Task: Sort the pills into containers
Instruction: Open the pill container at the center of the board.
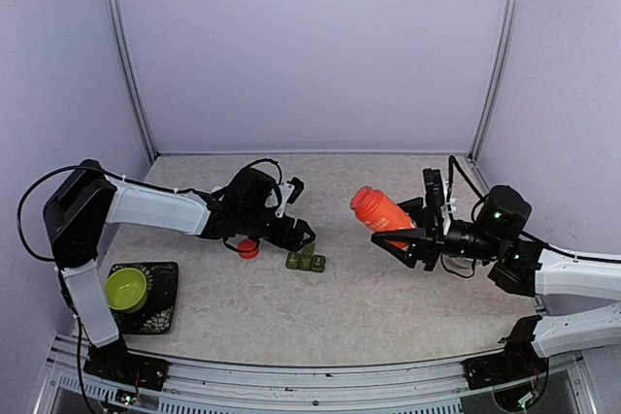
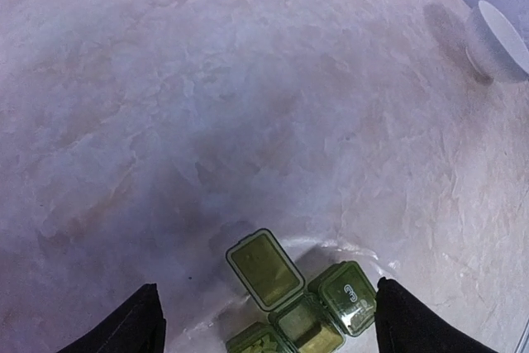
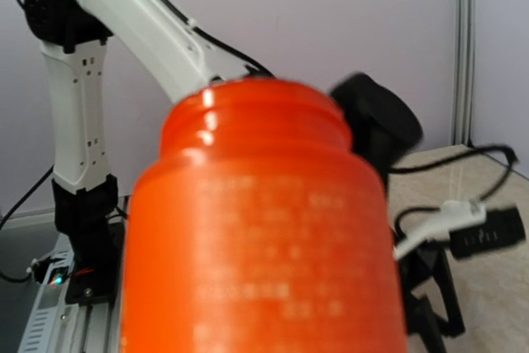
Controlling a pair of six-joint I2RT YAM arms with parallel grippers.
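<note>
Orange bottle (image 3: 264,229) clenched, tilted, in right gripper (image 1: 406,236), open mouth pointing away from claw. Left gripper (image 2: 269,320) released, spread wide; green pill box (image 2: 307,324) between its fingertips, one lid flipped open.

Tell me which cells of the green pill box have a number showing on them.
The cell at the right end in the left wrist view: its lid bears a white 3; the cell at the other end shows a 1.

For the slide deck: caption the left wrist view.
Open left gripper above the green pill box; white bowl upper right.
</note>
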